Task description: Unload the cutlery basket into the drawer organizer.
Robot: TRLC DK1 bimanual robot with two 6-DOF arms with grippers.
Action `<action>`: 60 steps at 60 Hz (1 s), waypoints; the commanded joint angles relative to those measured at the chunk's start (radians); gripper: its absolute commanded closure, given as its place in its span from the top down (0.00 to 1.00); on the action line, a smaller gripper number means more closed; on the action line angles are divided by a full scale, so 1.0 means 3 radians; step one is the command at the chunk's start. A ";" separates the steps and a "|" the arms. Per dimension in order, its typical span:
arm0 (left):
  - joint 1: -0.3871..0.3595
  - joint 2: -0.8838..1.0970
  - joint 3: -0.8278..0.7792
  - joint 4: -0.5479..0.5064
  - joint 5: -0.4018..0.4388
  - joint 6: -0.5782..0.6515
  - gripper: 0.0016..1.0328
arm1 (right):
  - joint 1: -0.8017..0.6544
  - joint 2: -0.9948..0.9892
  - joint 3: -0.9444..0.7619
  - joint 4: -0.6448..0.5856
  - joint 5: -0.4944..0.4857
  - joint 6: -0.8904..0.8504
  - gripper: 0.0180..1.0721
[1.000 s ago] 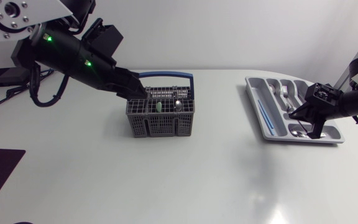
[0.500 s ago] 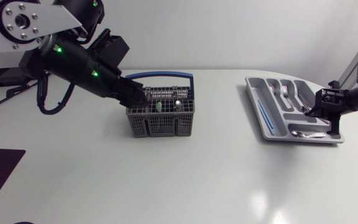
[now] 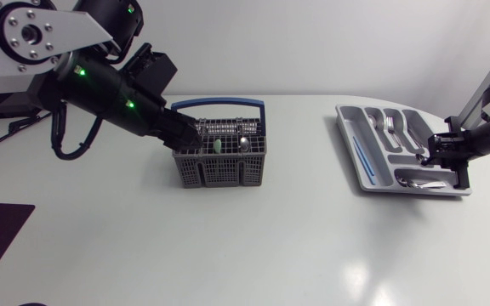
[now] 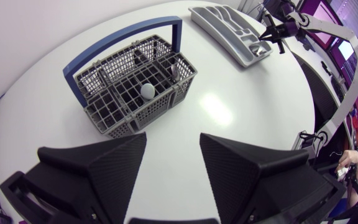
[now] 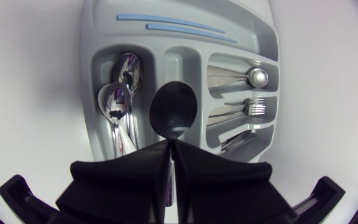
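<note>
Basket [image 3: 219, 170] on white table [image 3: 270, 246]; organizer [image 3: 364, 127] apart

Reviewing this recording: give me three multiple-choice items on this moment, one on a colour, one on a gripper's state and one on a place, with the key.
1. What colour is the handle of the basket? A) red; B) yellow; C) blue.
2. How is the left gripper? A) shut on the handle; B) open and empty; C) shut on the basket's wall.
3. Where is the black spoon? A) in the right gripper, over the organizer; B) in the basket; C) in the left gripper.

Key: 1 C, blue in the head and left wrist views; 2 B, its fingers stand apart with nothing between; 3 A, the right wrist view shows its neck pinched there.
</note>
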 commanded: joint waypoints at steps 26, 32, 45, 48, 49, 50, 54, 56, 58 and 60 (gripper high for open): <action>-0.0025 -0.0056 -0.0058 0.0050 -0.0047 0.0017 0.60 | -0.0028 0.0105 -0.0513 0.0419 0.0093 -0.0137 0.09; -0.0056 -0.0056 -0.0063 0.0056 -0.0062 0.0006 0.60 | -0.0028 0.0095 -0.0579 0.0511 0.0093 -0.0137 0.27; -0.0051 -0.0051 -0.0037 0.0066 -0.0119 0.0006 0.61 | -0.0039 -0.0099 -0.0666 0.0634 0.0083 -0.0050 0.95; -0.0046 -0.0046 -0.0032 0.0066 -0.0119 0.0006 0.61 | -0.0039 -0.0155 -0.0666 0.0634 0.0078 -0.0030 0.95; -0.0041 -0.0046 -0.0027 0.0066 -0.0124 0.0006 0.61 | -0.0039 -0.0181 -0.0671 0.0629 0.0078 -0.0004 0.95; -0.0041 -0.0040 -0.0022 0.0066 -0.0124 0.0006 0.61 | -0.0039 -0.0186 -0.0666 0.0629 0.0078 0.0016 0.95; -0.0025 -0.0025 -0.0001 0.0066 -0.0124 0.0006 0.61 | -0.0033 -0.0258 -0.0651 0.0572 0.0058 0.0088 0.94; -0.0020 -0.0020 0.0009 0.0066 -0.0129 0.0006 0.61 | -0.0028 -0.0288 -0.0651 0.0562 0.0037 0.0129 0.93; -0.0025 -0.0005 0.0019 0.0066 -0.0134 -0.0004 0.61 | -0.0028 -0.0329 -0.0656 0.0557 0.0022 0.0164 0.92; -0.0020 0.0006 0.0029 0.0066 -0.0134 -0.0009 0.61 | -0.0018 -0.0360 -0.0656 0.0557 0.0017 0.0221 0.92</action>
